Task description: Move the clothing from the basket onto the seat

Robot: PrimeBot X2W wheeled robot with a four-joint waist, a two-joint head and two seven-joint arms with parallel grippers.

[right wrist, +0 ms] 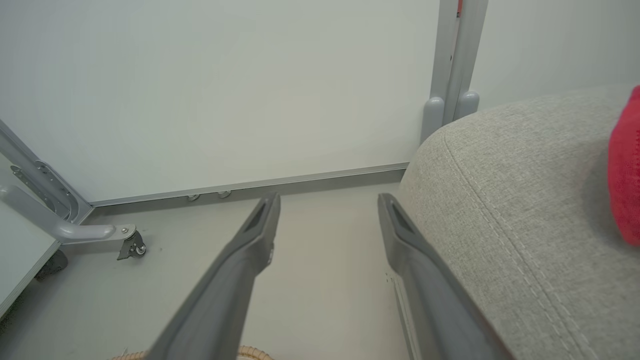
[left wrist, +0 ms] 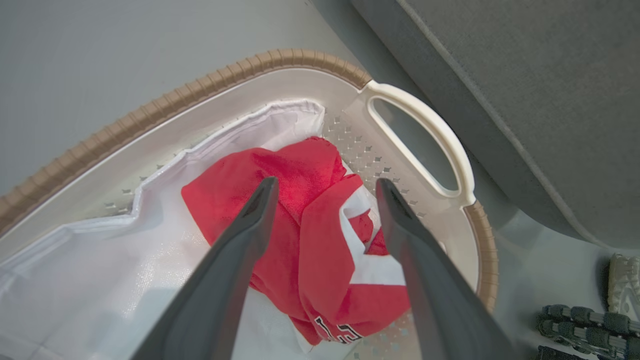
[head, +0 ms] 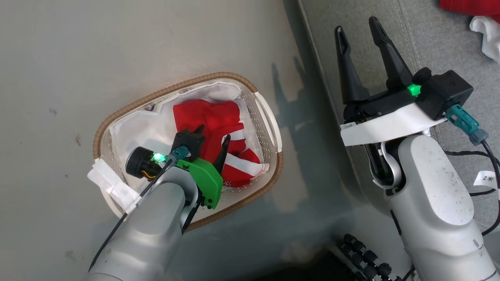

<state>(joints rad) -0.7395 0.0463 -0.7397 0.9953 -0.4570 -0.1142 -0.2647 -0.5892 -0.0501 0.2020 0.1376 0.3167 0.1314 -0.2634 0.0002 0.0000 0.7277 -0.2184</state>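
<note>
Left gripper (left wrist: pixel 326 182), spread and empty above the crumpled red white-trimmed jersey (left wrist: pixel 310 240), may snag the thin white liner sheet (left wrist: pixel 150 265) too, I fear.

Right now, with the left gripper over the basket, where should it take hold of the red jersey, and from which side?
The raised crumpled fold at the middle of the red jersey, from straight above. The walls of the basket close off the sides, and that ridge stands clear of the white sheet, so the open left gripper would likely pinch jersey alone.
</note>
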